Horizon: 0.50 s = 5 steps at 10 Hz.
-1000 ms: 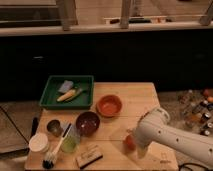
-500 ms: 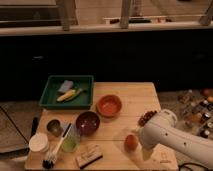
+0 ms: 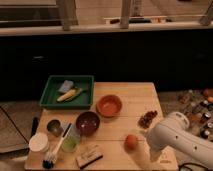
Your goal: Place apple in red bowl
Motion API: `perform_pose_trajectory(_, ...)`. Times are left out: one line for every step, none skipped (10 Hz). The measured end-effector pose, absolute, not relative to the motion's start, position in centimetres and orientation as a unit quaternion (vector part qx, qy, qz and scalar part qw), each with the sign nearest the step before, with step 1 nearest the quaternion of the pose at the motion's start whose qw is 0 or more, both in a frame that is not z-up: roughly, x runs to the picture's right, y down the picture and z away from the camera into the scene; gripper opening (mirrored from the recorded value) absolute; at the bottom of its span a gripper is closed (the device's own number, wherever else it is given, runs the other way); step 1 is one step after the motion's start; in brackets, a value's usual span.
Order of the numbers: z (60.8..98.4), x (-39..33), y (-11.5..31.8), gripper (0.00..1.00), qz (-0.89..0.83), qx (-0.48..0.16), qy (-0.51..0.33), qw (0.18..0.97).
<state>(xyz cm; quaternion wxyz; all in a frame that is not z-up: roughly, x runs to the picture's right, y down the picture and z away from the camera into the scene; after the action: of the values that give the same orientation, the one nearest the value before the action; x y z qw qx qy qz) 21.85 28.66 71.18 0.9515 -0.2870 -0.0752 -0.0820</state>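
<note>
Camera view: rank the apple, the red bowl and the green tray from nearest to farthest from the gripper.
The gripper hangs over the front edge of the table, right of centre.
1. Apple: just behind and left of the gripper.
2. Red bowl: mid-table, farther back.
3. Green tray: at the back-left corner.

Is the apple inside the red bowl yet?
No, the apple lies on the table, nearer the front edge than the red bowl, with the gripper close by on its right.
</note>
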Motion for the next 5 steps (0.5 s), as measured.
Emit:
perform_pose_trajectory(71.6,21.9,28.4,0.8,-0.081,-0.288,-0.073,0.951)
perform_pose_trajectory(72.0,21.7,28.2,0.8,-0.081,-0.289,-0.073,0.951)
perform_pose_trajectory(72.3,21.6,28.2,0.8,-0.082,-0.291,-0.072,0.951)
perform_pose_trajectory(72.8,20.9,28.0,0.8,-0.085,-0.292,-0.074,0.95)
perform_pose_trajectory(73.2,20.3,27.9,0.8,-0.088,-0.293,-0.076,0.949)
